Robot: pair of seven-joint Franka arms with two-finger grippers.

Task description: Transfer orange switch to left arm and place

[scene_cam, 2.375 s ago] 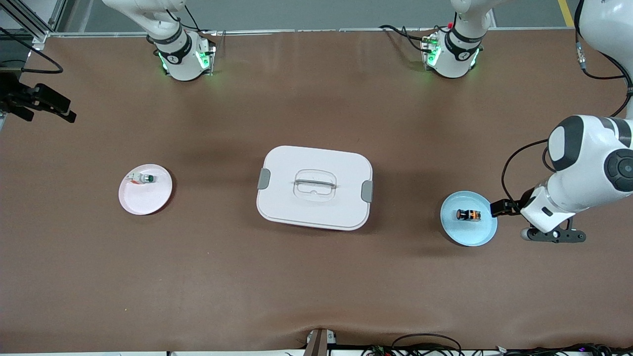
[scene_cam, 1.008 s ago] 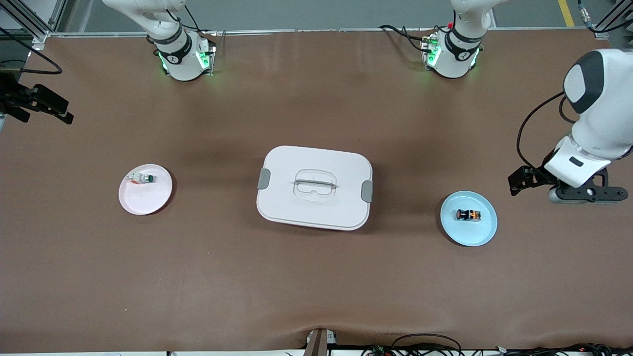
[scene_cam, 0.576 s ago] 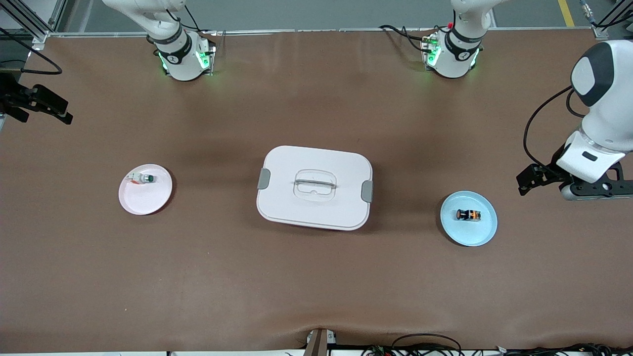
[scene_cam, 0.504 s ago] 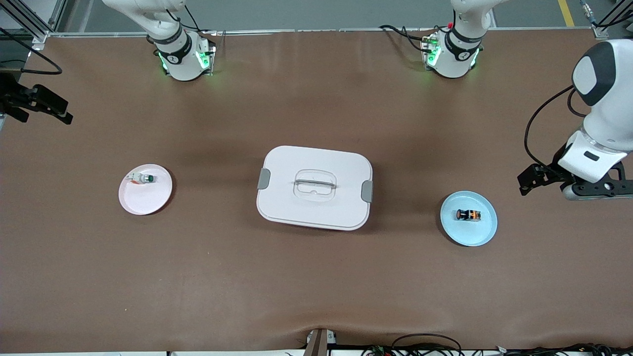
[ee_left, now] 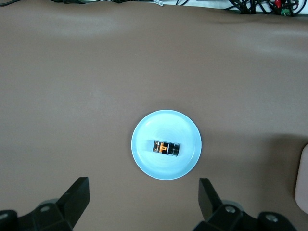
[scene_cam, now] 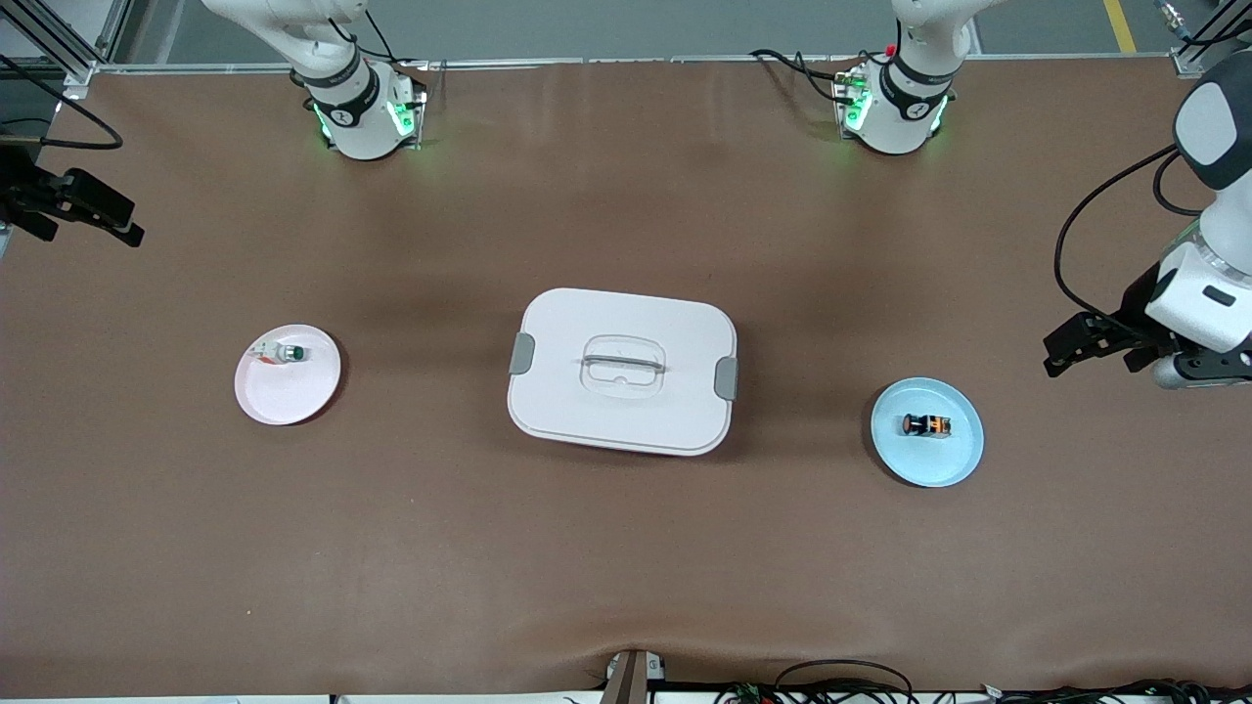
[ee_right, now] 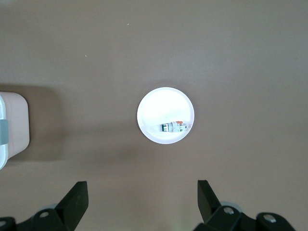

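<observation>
the job is done: your orange switch (scene_cam: 925,425) lies placed on the blue plate (scene_cam: 954,464) below the spread left end effector (ee_left: 142,202); the right end effector (ee_right: 139,202) waits spread.

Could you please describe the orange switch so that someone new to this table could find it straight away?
Start at the big white box in the middle of the table and look toward the left arm's end, where a light blue plate sits. The orange switch lies on it: black-bodied with orange marks, unlike the white, green-capped switch on the pink plate.
</observation>
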